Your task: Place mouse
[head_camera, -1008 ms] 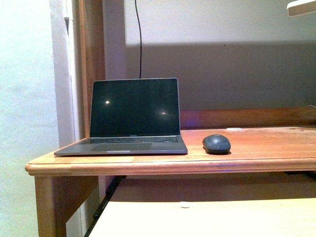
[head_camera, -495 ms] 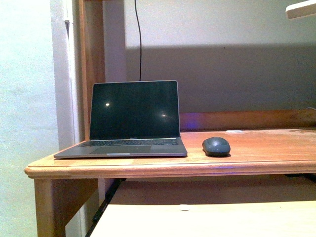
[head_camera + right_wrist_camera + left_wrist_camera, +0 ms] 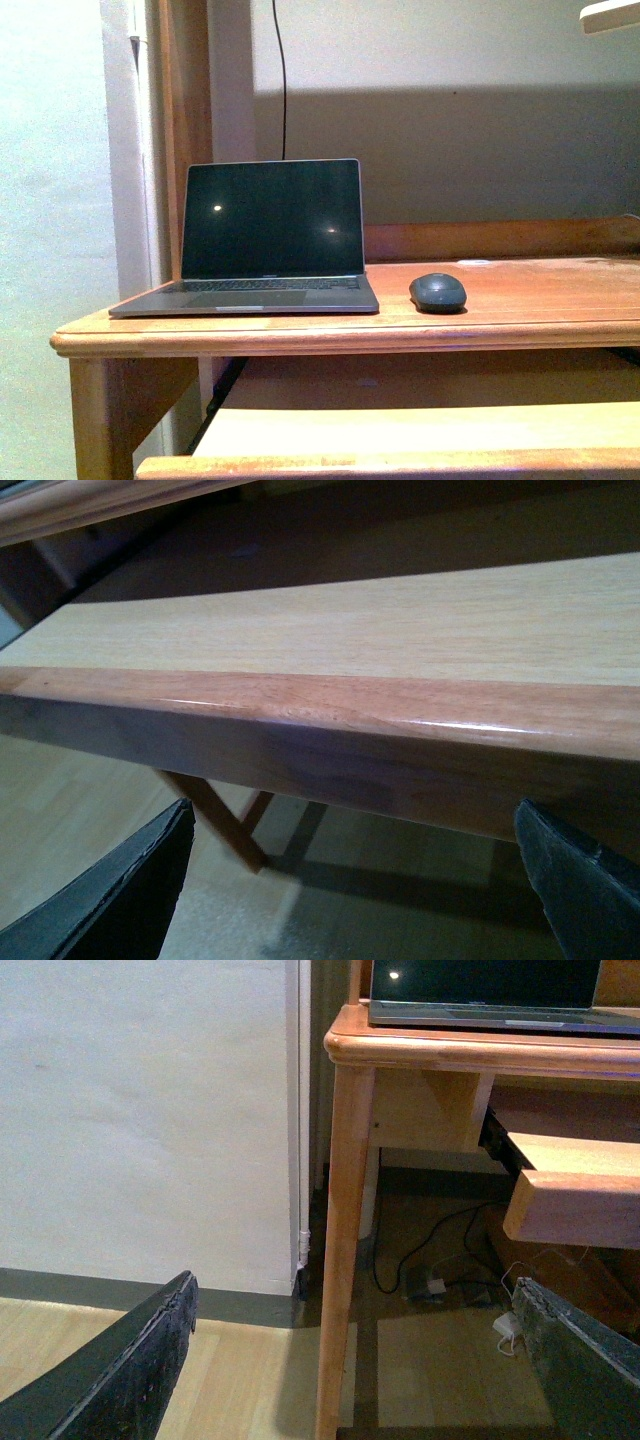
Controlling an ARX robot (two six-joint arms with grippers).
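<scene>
**Front view: mouse on desk, not yet picked up**

I log the mouse (image 3: 438,292) on the desktop (image 3: 540,300) near its front edge, just beside the laptop (image 3: 262,240). Pull-out shelf (image 3: 420,430) extended below. Left gripper (image 3: 350,1360) and right gripper (image 3: 350,880): fingers spread wide, empty. Grasp and placement remain, I judge.

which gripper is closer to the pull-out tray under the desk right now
Right. The right gripper, open and empty, sits just in front of the tray's front edge. The left gripper, also open, hangs low by the desk leg, with the tray off to one side.
</scene>
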